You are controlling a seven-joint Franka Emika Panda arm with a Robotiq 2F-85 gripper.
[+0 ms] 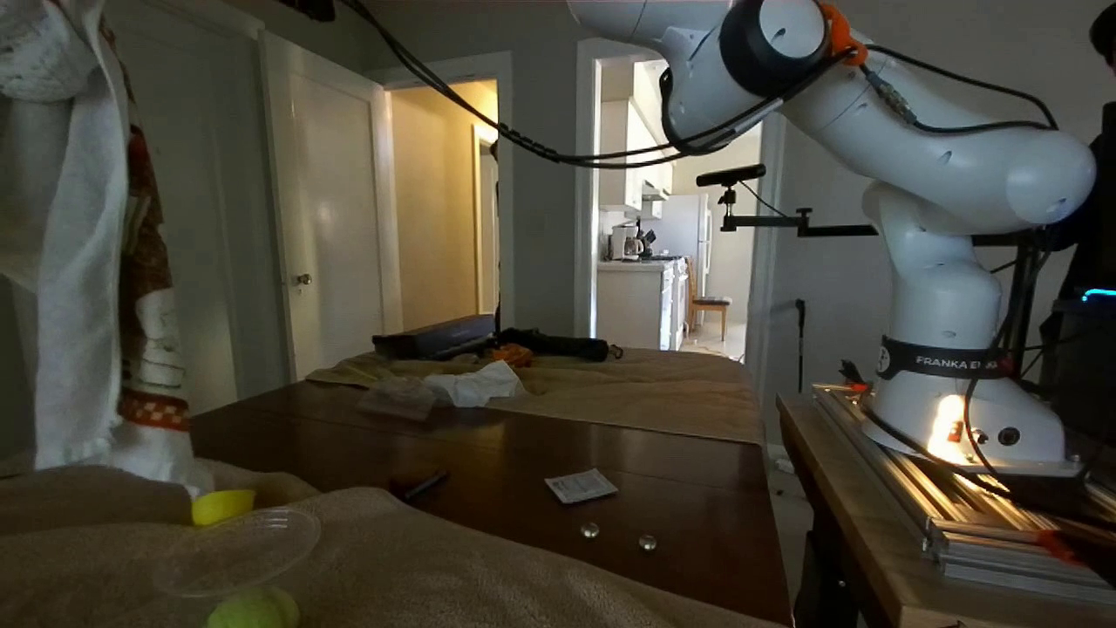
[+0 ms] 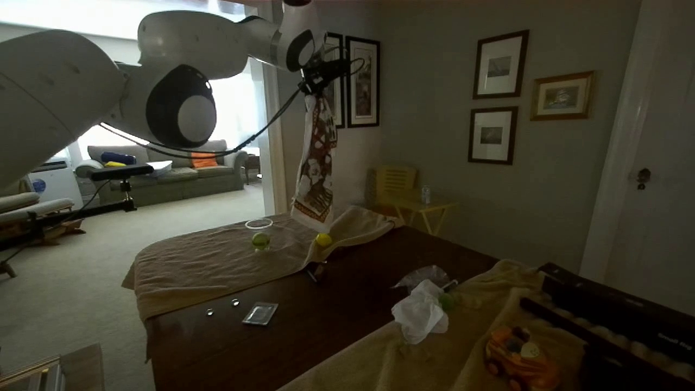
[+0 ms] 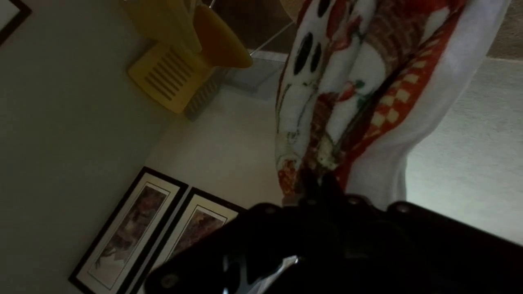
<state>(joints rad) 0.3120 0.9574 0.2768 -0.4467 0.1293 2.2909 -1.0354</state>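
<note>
Plainly, pinching a printed towel (image 2: 316, 163) by its top end in the gripper (image 3: 320, 183), pressed together on a narrow bunch of cloth. In an exterior view, hangs from the upper middle of the frame to just below its centre, directly under the gripper, with a long axis close to vertical: slim at the top, broader lower down, aimed free-end-down at the brown blanket (image 2: 212, 269) on the dark table (image 2: 217, 347). Shows a brown, white and orange face there, finishing in a pale hem slanted down toward the right. In an exterior view, drops along the far left of the frame as the same towel (image 1: 78, 262), mostly white side out, with a printed strip down the right edge. In the wrist view, stretches from the gripper at lower middle up past the top edge, leaning right, with a checked border running diagonally toward the upper right. Dim around the hem; hard to tell whether touching the blanket or stopping just above. Ends near a yellow object (image 2: 323, 240), just below the hem, and farther from a green rounded object (image 2: 260, 240) and a clear round piece (image 2: 259, 223), both left of the towel. Well apart from a flat packet (image 2: 260, 313) and two small shiny pieces (image 2: 235, 302) in the lower left.
</note>
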